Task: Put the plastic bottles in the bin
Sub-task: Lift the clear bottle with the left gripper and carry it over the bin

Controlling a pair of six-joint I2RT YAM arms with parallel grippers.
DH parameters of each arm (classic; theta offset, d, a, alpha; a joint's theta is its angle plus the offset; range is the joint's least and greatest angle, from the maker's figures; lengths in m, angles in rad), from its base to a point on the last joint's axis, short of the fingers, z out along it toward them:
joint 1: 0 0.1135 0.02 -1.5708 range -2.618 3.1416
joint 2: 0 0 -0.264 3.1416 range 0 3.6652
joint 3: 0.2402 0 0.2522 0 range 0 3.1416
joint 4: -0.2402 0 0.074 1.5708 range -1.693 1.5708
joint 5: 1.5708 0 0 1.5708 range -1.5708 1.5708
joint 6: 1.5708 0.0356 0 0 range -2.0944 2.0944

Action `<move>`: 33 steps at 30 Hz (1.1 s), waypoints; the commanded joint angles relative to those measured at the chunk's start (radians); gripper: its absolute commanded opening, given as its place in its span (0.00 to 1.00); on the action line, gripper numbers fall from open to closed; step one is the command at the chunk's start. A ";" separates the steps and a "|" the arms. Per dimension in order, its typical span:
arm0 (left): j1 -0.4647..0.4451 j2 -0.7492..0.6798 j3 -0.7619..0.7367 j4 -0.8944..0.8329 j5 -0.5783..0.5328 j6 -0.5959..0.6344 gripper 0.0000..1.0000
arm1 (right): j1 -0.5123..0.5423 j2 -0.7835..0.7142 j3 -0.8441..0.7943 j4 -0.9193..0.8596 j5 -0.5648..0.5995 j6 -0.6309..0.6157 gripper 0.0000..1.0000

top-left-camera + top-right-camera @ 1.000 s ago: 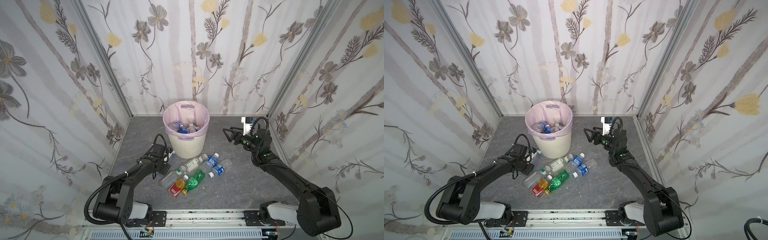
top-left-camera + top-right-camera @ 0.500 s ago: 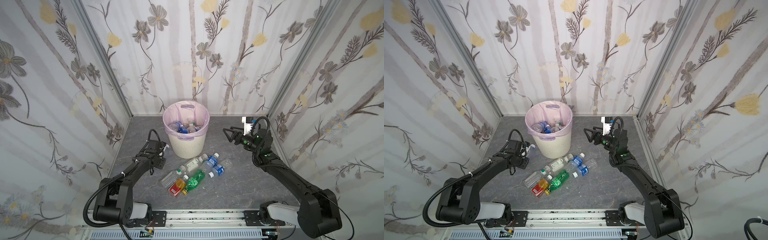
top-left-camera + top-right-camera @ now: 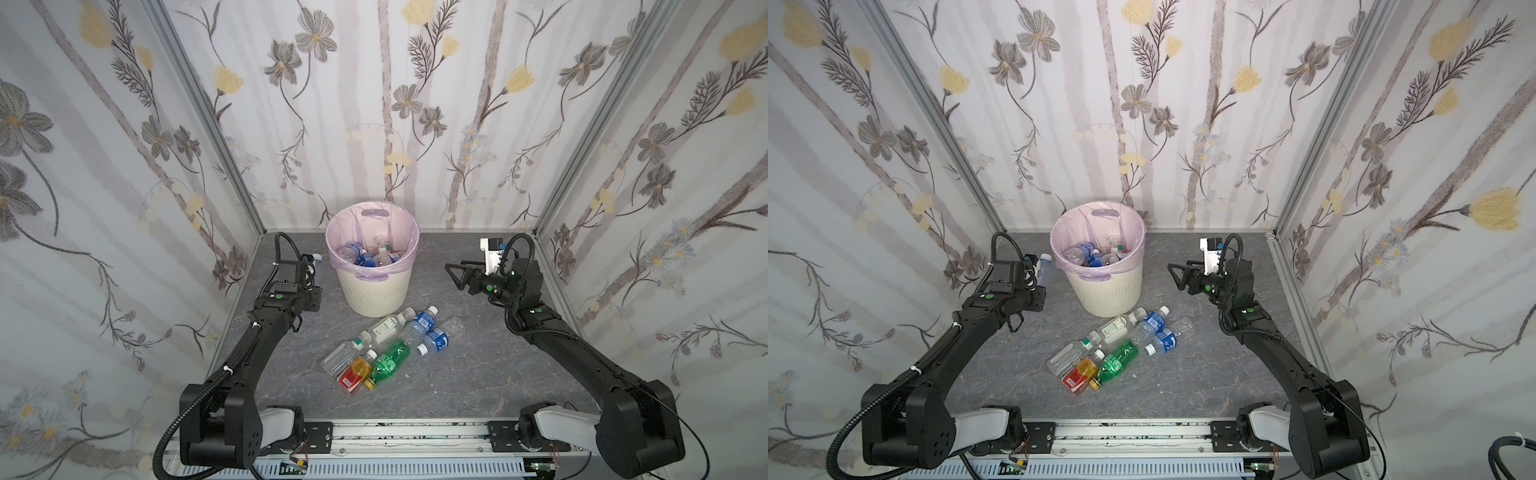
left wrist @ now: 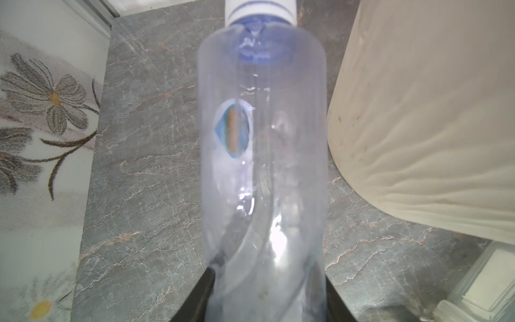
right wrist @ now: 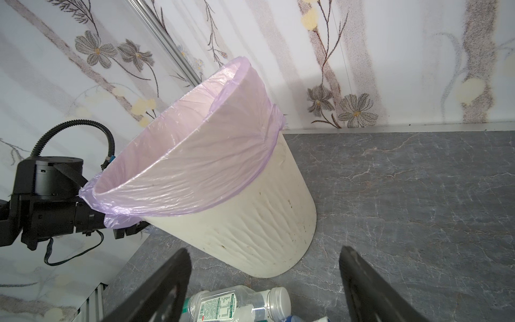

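Bin (image 3: 376, 291) at back centre of desk (image 3: 478, 374), several bottles inside (exact count unclear). Six loose bottles (image 3: 390, 349) lying clustered just in front of bin, well apart from both arms. Left fingers (image 4: 195, 306) clamped on one clear bottle (image 4: 262, 153), just beside bin's left wall. Right fingers (image 5: 164, 281) spread apart, empty, right of bin.

No legible text found in any view.
- Clear bottle (image 5: 223, 305), right wrist view: white-and-green label with a printed table. We cannot read the characters.
- Pale blue bottle (image 4: 262, 167), left wrist view: oval blue-and-orange emblem, blurred, no letters made out.
- Blue-label bottles (image 3: 423, 322) and amber bottle (image 3: 358, 369) with red label, top view: print too small.
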 commanded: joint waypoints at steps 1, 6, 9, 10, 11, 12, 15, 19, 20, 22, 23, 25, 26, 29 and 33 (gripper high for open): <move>0.027 -0.004 0.048 -0.012 -0.030 -0.055 0.43 | 0.000 -0.005 0.015 -0.006 -0.009 -0.017 0.84; 0.047 -0.005 0.148 -0.011 0.006 -0.070 0.46 | 0.000 -0.013 0.023 -0.029 -0.011 -0.028 0.84; 0.046 -0.004 0.228 -0.011 0.074 -0.081 0.45 | 0.001 -0.019 0.025 -0.054 -0.025 -0.045 0.84; 0.046 -0.005 0.255 -0.011 0.107 -0.087 0.45 | 0.001 -0.020 0.026 -0.063 -0.029 -0.050 0.84; 0.045 -0.005 0.280 -0.011 0.143 -0.096 0.45 | 0.001 -0.022 0.026 -0.075 -0.031 -0.053 0.84; 0.045 -0.005 0.300 -0.011 0.176 -0.103 0.45 | 0.001 -0.024 0.025 -0.084 -0.033 -0.056 0.84; 0.039 -0.005 0.343 -0.009 0.302 -0.113 0.45 | 0.000 -0.032 0.023 -0.110 -0.034 -0.067 0.84; 0.022 -0.005 0.413 -0.008 0.404 -0.119 0.45 | 0.003 -0.046 0.014 -0.105 -0.073 -0.077 0.84; 0.019 -0.024 0.424 -0.008 0.410 -0.122 0.45 | 0.002 -0.049 0.014 -0.102 -0.076 -0.076 0.84; 0.016 -0.031 0.450 -0.007 0.429 -0.130 0.45 | 0.002 -0.051 0.013 -0.099 -0.080 -0.073 0.84; 0.013 -0.030 0.464 -0.006 0.444 -0.133 0.45 | 0.003 -0.051 0.013 -0.096 -0.081 -0.072 0.84; 0.010 -0.020 0.487 -0.006 0.471 -0.145 0.45 | 0.004 -0.049 0.013 -0.091 -0.086 -0.066 0.84; 0.006 -0.012 0.502 -0.003 0.484 -0.151 0.45 | 0.005 -0.048 0.013 -0.089 -0.088 -0.063 0.84; -0.035 0.040 0.541 0.001 0.501 -0.167 0.44 | 0.011 -0.044 0.013 -0.086 -0.090 -0.060 0.84; -0.100 0.099 0.585 0.007 0.456 -0.152 0.44 | 0.025 -0.052 0.013 -0.111 -0.078 -0.072 0.84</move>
